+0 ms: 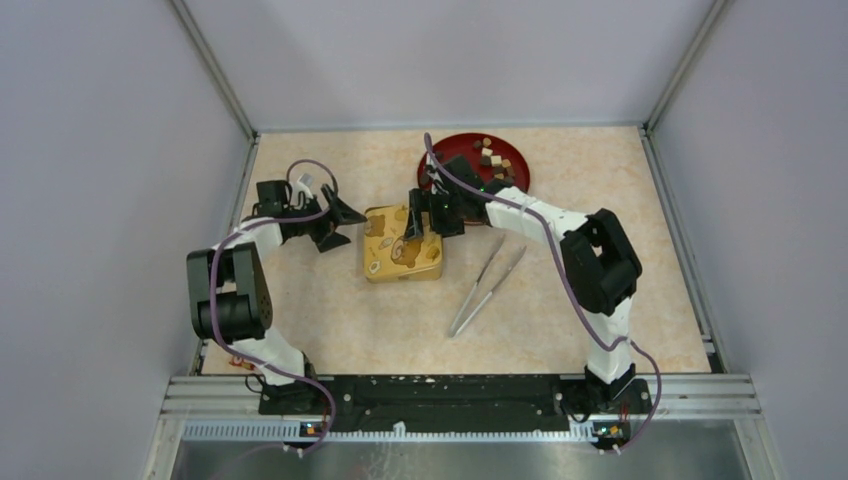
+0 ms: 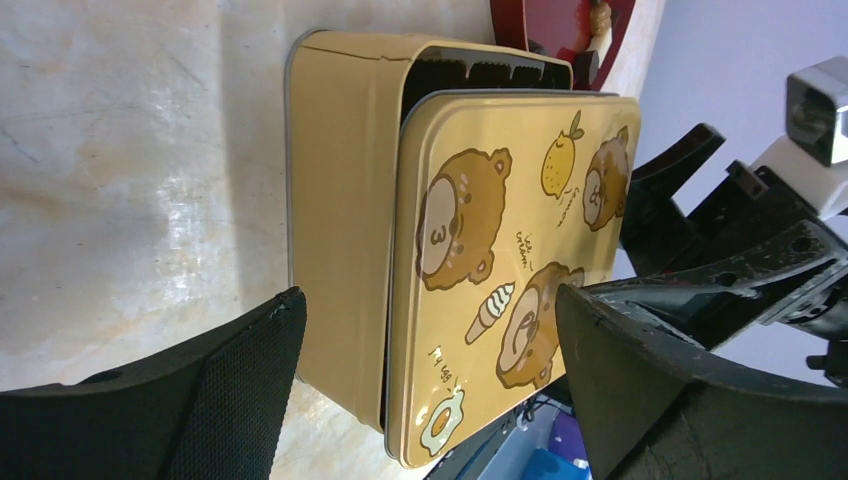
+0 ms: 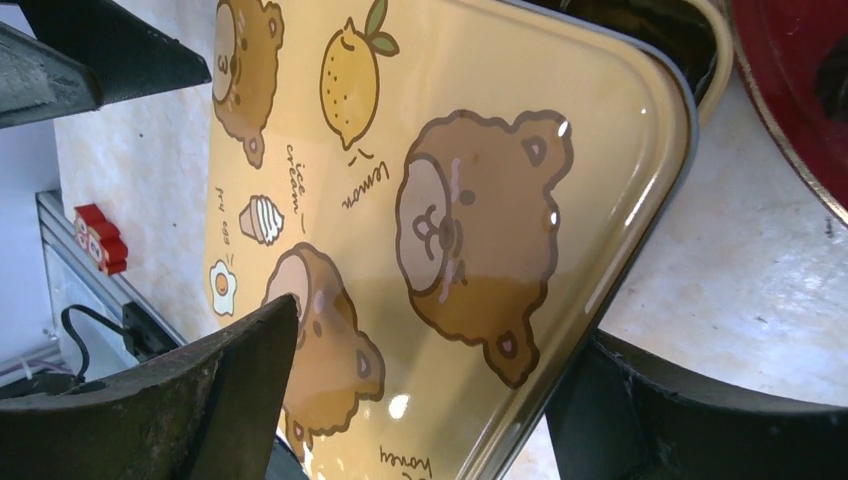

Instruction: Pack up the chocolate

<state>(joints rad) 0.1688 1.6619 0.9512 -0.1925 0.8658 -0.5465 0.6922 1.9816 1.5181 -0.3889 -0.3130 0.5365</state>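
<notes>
The chocolate [image 1: 491,158], small brown, tan and cream cubes, lies on a dark red plate [image 1: 455,148] at the back. In front of the plate stands a yellow tin [image 1: 385,268]. Its bear-printed lid [image 2: 500,250] sits askew on the tin, with a gap showing the dark inside [image 2: 480,70]. My right gripper [image 1: 425,222] is at the tin's far right corner with its jaws wide. One finger [image 3: 200,390] is over the lid's face [image 3: 450,200] and the other [image 3: 700,420] is past its rim. My left gripper [image 1: 345,226] hangs open just left of the tin, facing its side [image 2: 340,200].
Metal tweezers [image 1: 487,285] lie on the table to the right of the tin. The enclosure's grey walls stand close on the left, right and back. The rail with both arm bases [image 1: 450,390] runs along the near edge.
</notes>
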